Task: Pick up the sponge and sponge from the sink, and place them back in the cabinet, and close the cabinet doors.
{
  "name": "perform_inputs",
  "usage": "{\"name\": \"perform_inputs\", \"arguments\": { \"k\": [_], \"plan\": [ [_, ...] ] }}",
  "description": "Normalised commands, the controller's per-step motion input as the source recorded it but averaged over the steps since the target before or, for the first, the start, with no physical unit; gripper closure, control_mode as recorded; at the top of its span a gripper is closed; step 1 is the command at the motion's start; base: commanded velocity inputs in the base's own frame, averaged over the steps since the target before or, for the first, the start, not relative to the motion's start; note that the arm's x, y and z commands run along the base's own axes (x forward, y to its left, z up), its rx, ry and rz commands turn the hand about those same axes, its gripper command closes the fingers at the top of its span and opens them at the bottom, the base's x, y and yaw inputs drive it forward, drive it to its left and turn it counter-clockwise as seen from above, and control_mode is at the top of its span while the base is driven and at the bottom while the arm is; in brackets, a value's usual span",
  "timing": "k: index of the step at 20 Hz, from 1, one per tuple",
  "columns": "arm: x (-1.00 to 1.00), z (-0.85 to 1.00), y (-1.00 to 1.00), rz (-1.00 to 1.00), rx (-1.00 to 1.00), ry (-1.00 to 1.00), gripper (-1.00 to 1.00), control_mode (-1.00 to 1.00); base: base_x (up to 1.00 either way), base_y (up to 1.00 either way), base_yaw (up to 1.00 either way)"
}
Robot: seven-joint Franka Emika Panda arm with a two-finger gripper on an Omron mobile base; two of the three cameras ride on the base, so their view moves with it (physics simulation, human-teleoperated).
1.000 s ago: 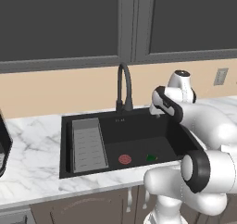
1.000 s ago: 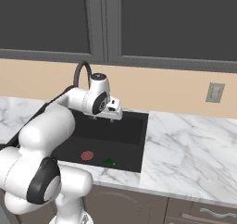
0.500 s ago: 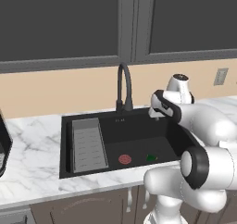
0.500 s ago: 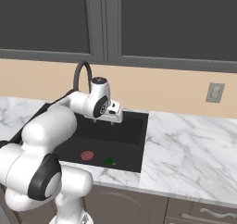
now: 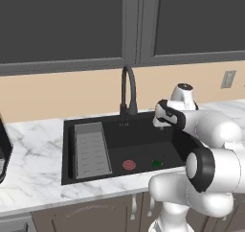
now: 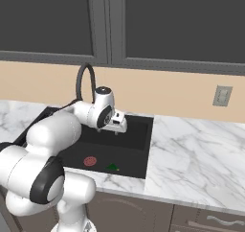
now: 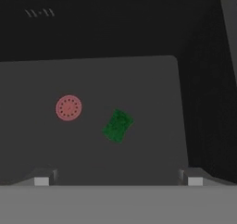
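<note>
sponge (image 7: 118,125): on the sink (image 7: 199,79) floor, beside the red drain disc (image 7: 68,108)
gripper (image 7: 118,180): above sponge, jaws spread, empty

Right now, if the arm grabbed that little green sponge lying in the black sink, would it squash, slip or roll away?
The small flat green sponge would probably squash a little, being a soft-looking block. It looks light, since it is tiny beside the black sink basin. Lying flat on the floor, apart from the round red drain disc, it should slide rather than roll.
</note>
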Motion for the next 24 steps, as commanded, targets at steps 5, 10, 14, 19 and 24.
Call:
{"name": "perform_inputs", "arguments": {
  "k": [5, 10, 14, 19, 24],
  "plan": [
    [0.00, -0.25, 0.00, 0.00, 0.00, 0.00, -1.00, -1.00, 0.00, 0.00, 0.00],
    [0.00, -0.25, 0.00, 0.00, 0.00, 0.00, -1.00, -1.00, 0.00, 0.00, 0.00],
    [0.00, -0.24, 0.00, 0.00, 0.00, 0.00, -1.00, -1.00, 0.00, 0.00, 0.00],
    [0.00, -0.24, 0.00, 0.00, 0.00, 0.00, -1.00, -1.00, 0.00, 0.00, 0.00],
    [0.00, -0.24, 0.00, 0.00, 0.00, 0.00, -1.00, -1.00, 0.00, 0.00, 0.00]
  ]
}}
